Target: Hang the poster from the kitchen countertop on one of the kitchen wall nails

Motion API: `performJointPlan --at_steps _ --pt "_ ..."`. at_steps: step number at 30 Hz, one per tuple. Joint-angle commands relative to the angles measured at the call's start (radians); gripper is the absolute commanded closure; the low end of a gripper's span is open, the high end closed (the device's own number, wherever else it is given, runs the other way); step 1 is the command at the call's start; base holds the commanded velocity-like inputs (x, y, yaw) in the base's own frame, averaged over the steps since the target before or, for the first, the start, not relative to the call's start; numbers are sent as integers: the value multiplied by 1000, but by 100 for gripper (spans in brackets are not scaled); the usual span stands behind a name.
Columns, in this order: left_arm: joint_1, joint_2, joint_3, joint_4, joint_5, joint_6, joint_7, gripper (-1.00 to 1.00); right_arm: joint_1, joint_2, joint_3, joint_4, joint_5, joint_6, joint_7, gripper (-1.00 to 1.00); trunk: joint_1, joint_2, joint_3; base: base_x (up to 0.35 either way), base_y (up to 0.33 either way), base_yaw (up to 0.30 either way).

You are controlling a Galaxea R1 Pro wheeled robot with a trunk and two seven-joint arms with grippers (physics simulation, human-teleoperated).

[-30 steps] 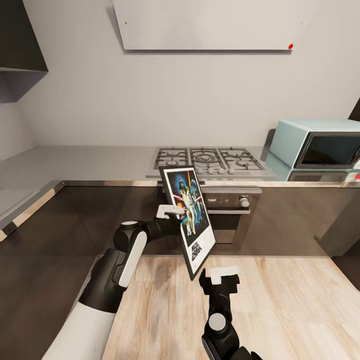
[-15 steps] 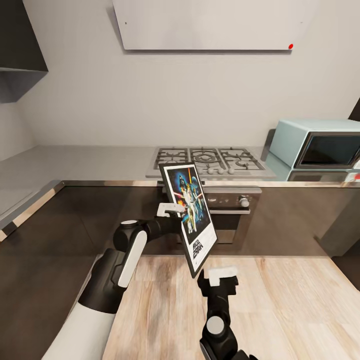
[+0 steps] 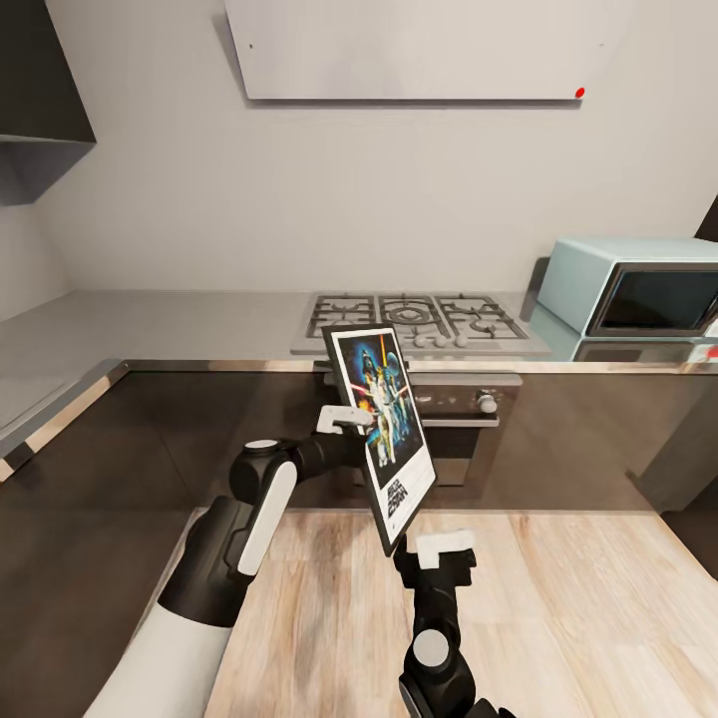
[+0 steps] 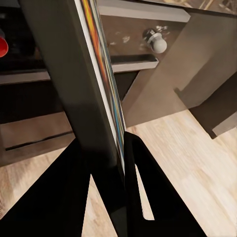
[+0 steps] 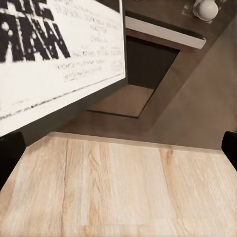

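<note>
The poster [image 3: 383, 431], black-framed with a white border and dark blue artwork, hangs tilted in the air in front of the oven. My left gripper [image 3: 365, 420] is shut on its left edge. In the left wrist view the poster [image 4: 101, 84] runs edge-on between the two black fingers [image 4: 150, 192]. Just below the poster's lower corner, my right gripper [image 3: 445, 544] stands open and holds nothing. Its view shows the poster's title corner [image 5: 59, 54] above the wooden floor. The grey kitchen countertop [image 3: 170, 324] with its steel hob [image 3: 414, 319] lies behind.
A pale blue microwave [image 3: 633, 284] sits on the counter at right. Dark cabinet fronts [image 3: 90, 479] run along the left and back. An oven [image 3: 464, 419] with a knob is under the hob. A white panel [image 3: 419, 50] with a red dot [image 3: 579, 93] hangs on the grey wall.
The left gripper has carried the poster slightly to the right and turned it a little. The right gripper has edged slightly left beneath it.
</note>
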Motion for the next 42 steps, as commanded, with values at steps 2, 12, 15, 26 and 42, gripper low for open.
performJointPlan --at_steps 2,12,15,26,42 --pt "-1 0 -2 -1 -5 4 -5 100 -1 0 1 0 8 10 -2 -100 0 -1 -1 -99 0 0" --pt "-1 0 -3 -1 -5 4 -5 100 -1 0 0 -1 9 10 -2 -100 0 -1 -1 -152 0 0" --pt "-1 0 -3 -1 -5 4 -5 100 -1 0 0 -1 9 10 -2 -100 0 -1 -1 -212 0 0" --pt "-1 0 -5 -1 -6 4 -4 100 -1 0 0 -1 9 10 -2 -100 0 -1 -1 -250 0 0" --pt "-1 0 -75 -2 178 -36 359 100 -1 0 3 -1 8 11 -2 -100 0 -1 -1 -48 0 0"
